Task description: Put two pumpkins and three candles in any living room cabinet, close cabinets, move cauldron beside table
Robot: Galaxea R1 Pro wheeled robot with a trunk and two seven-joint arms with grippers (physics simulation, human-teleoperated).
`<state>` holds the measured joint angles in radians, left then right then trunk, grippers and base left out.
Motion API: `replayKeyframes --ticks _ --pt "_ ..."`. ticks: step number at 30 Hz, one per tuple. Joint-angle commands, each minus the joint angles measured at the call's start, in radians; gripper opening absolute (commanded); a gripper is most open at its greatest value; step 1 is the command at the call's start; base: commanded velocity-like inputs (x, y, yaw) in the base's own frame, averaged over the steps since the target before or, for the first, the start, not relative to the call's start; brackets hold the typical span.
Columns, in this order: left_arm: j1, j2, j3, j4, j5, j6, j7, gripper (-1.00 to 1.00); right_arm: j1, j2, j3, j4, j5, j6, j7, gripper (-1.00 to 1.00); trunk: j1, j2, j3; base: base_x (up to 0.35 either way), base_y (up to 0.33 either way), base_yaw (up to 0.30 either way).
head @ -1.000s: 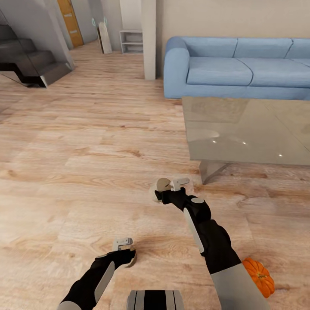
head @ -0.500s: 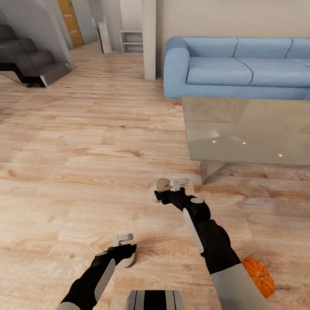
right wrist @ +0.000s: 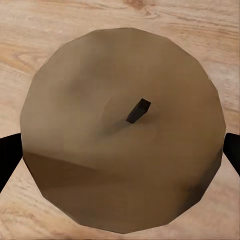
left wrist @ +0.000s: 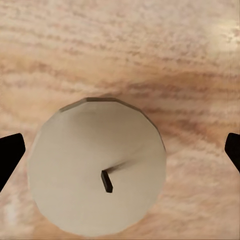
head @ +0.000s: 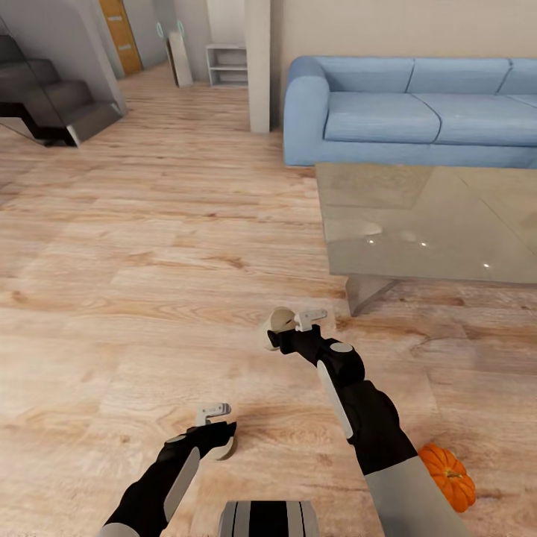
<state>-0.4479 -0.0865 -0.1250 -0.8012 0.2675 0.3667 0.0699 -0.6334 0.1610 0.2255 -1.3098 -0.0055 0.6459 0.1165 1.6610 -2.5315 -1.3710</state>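
A: How far along would you put it?

B: Early to middling, I'd judge. Only the right arm carries a candle: the left gripper (head: 217,431) is open above a pale candle (left wrist: 97,167), its round top and dark wick sitting between the two finger tips in the left wrist view. The right gripper (head: 292,322) clamps a second, browner candle (right wrist: 122,130). That one hangs over bare wood floor (head: 149,298) — not in any cabinet yet.

A: And the pumpkins?

B: One pumpkin (head: 447,477) lies on the floor just beside the right forearm, untouched. The other pumpkin, the third candle, the cauldron and the cabinet I can't place from here, so I'd count all of that as left to do.

A: What's around the robot?

B: A glass-topped coffee table (head: 432,224) ahead and to the right, a blue sofa (head: 410,112) behind it, dark stairs (head: 52,104) far left, and a white pillar (head: 258,67) beside the sofa's arm.

A: Anything in the way?

B: The table's near corner sits close to the right gripper — turning that way risks a knock. The floor to the left looks open
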Motion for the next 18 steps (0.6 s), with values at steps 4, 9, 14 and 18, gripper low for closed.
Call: replayKeyframes --ticks 4,9,14,18 --pt "0.0 0.002 0.002 0.0 0.0 0.0 0.001 1.0 0.0 0.0 0.0 0.0 -0.001 0.0 0.0 -1.0 0.0 0.0 -0.004 0.0 0.0 0.0" --pt "0.0 0.004 0.004 0.0 -0.001 0.0 0.002 1.0 0.0 0.0 0.0 0.0 -0.001 0.0 0.0 -1.0 0.002 -0.001 -0.016 0.0 0.0 0.0" --pt "0.0 0.004 0.004 0.0 -0.002 0.0 0.002 1.0 0.0 0.0 0.0 0.0 -0.001 0.0 0.0 -1.0 0.002 -0.001 -0.019 0.0 0.0 0.0" --pt "0.0 0.005 0.004 0.0 -0.002 0.0 0.002 1.0 0.0 0.0 0.0 0.0 -0.001 0.0 0.0 -1.0 0.004 -0.002 -0.035 0.0 0.0 0.0"
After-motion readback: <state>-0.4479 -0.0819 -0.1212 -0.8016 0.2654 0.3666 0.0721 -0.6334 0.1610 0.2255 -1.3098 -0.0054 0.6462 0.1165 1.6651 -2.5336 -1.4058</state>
